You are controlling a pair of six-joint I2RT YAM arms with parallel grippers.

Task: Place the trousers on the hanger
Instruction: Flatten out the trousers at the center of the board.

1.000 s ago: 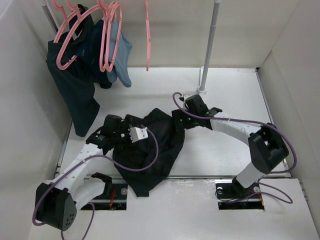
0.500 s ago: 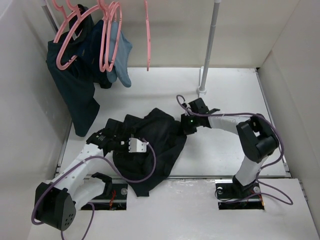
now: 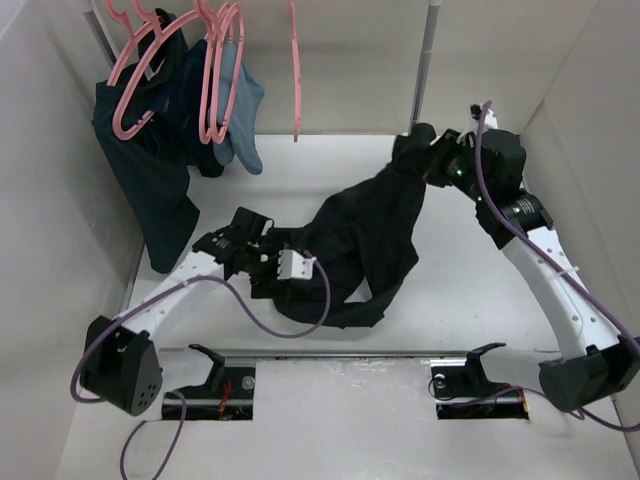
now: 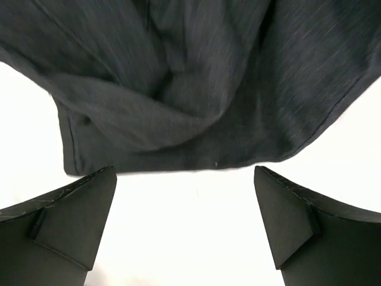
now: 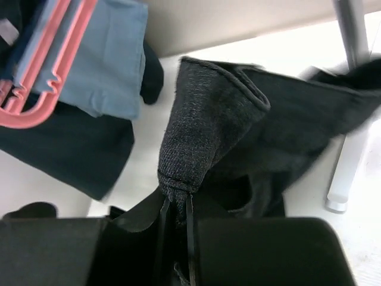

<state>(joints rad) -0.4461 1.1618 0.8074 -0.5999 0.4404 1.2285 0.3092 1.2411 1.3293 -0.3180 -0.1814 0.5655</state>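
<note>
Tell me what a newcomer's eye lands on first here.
The black trousers dominate: a dark band stretched from the middle of the table up to the back right, where the right gripper is shut on a bunched end. The left gripper stands open just short of their lower edge, holding nothing. At the back left, pink hangers carry a dark teal garment.

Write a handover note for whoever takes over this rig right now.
The right gripper is shut on an edge of the trousers, raised at the back right.
The left gripper is open, low over the table beside the cloth, holding nothing.
The trousers stretch from the right gripper down to the table.
The hanger hangs bare at the back.
Done: one end lifted.
Left: drape the trousers over the hanger.
</note>
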